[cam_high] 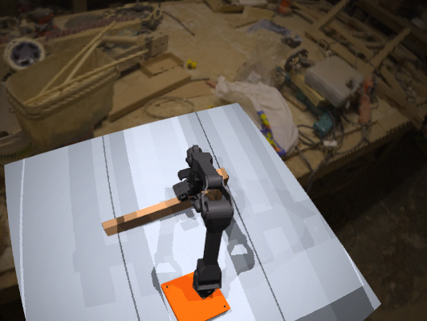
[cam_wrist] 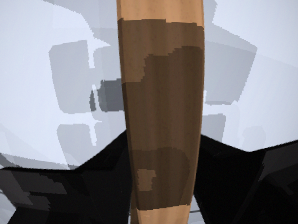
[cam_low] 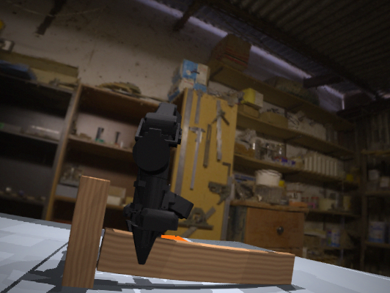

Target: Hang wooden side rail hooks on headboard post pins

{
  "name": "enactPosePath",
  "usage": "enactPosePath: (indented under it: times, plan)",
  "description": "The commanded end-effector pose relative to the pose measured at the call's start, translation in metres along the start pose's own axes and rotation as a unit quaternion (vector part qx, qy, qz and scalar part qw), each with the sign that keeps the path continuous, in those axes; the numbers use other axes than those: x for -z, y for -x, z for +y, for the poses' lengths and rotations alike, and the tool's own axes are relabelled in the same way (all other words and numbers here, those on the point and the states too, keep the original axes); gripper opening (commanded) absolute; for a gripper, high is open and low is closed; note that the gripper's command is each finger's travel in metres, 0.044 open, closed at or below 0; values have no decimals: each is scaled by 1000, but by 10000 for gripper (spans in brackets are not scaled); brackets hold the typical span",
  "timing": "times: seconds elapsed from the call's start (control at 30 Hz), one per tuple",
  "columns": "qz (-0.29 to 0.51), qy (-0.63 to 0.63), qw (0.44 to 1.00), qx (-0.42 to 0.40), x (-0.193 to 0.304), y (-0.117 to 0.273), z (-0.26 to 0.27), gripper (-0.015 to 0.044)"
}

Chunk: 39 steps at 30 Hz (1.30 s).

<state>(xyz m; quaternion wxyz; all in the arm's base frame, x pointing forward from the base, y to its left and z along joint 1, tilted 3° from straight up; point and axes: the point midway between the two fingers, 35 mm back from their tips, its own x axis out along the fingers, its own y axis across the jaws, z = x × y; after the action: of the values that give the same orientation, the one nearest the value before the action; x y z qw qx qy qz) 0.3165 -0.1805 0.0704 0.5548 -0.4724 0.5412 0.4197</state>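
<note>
Rail (cam_high: 146, 214) (cam_low: 220, 258) (cam_wrist: 162, 110) clamped in the partly open hand (cam_low: 142, 256) (cam_wrist: 153, 131), its near end just beside the upright post (cam_high: 223, 175) (cam_low: 86, 232), far end on the worktop (cam_high: 80, 193) (cam_low: 337, 271) (cam_wrist: 25, 75).

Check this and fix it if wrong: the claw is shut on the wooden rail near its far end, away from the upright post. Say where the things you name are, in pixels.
The claw (cam_low: 142, 261) (cam_wrist: 153, 131) is shut on the wooden rail (cam_high: 140, 214) (cam_low: 220, 260) (cam_wrist: 162, 110), but near the end beside the upright post (cam_low: 86, 231), not the far end; the exterior view shows this.
</note>
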Motion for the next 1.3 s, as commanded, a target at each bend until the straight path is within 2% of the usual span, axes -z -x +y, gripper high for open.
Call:
enactPosePath:
  times: [0.0,1.27]
  plan:
    - [3,1,1000,2,3,1,0,0]
    - [3,1,1000,2,4,0,-1,0]
